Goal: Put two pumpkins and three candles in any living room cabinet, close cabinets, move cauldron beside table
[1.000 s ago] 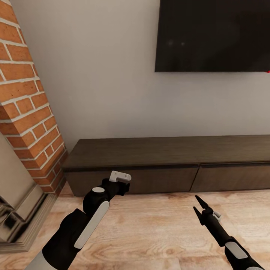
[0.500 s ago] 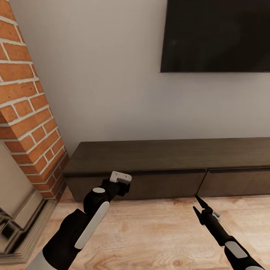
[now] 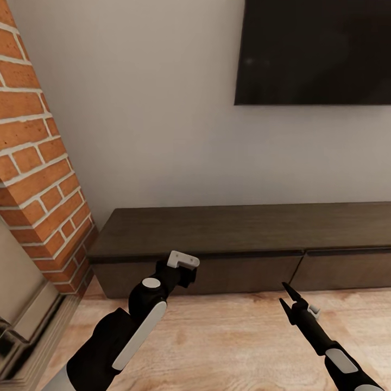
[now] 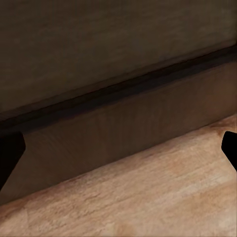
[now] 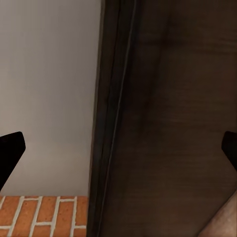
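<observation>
We face the cabinet (image 3: 239, 231), a long, low, dark brown unit standing on the wooden floor (image 3: 233, 336) against the pale wall (image 3: 157, 108), with its flat drawer fronts all shut and a thin seam dividing the left front from the right one. A dark television screen (image 3: 315, 51) hangs on the wall above the cabinet's right part, and a red brick chimney column (image 3: 38, 179) rises just beside the cabinet's left end, with a pale stone hearth at its foot. Our left claw (image 3: 184, 271) hangs close in front of the left drawer front, near its upper edge; in the left wrist view its two dark fingertips (image 4: 10, 155) sit at opposite edges of the picture, so the claw is released and holds nothing, with the cabinet (image 4: 118, 74) and the floor (image 4: 148, 197) boards between them. Our right claw (image 3: 287, 296) hovers over the floor a little way short of the cabinet, below the seam between the drawer fronts, its two thin black fingers (image 3: 290, 290) spread apart and empty. The right wrist view looks along the cabinet (image 5: 168, 118) toward the wall (image 5: 49, 94) and the brick column (image 5: 44, 217).
</observation>
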